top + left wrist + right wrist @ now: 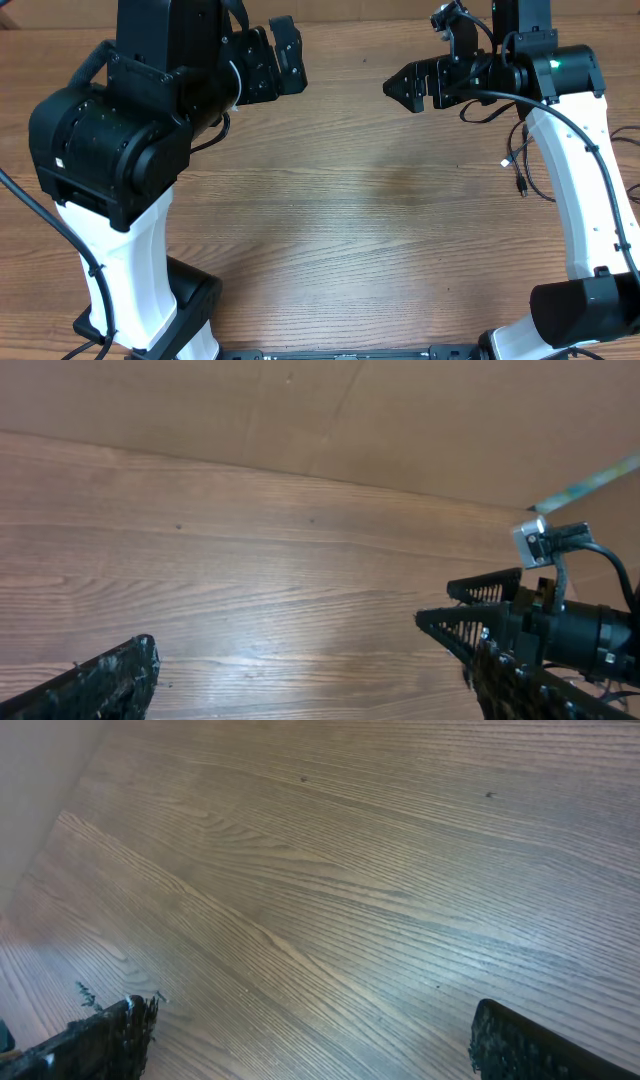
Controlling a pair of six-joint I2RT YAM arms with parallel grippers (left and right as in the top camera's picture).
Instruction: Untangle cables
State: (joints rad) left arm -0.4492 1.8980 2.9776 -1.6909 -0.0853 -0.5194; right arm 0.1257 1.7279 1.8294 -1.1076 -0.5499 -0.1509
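**Thin cords beside the right arm, both grippers open and empty**

On the nearer part of the table, the cables lie at the right side. They are just beside the white link of the right arm and partly hidden behind it. I judge them very light and limp. They will probably bend and slide on the smooth wood, so the best hold seems to be a low pinch on a free cord, a little behind a plug end. The plugs themselves are small and hard.

They look like thin black cords in a loose bunch, with two small plug ends lying free on the wood. How the cords cross, I cannot tell.

Farther away, the right gripper hovers with its jaws spread wide and nothing between them. The left gripper, the farthest, is also spread and empty, well apart from the cords.
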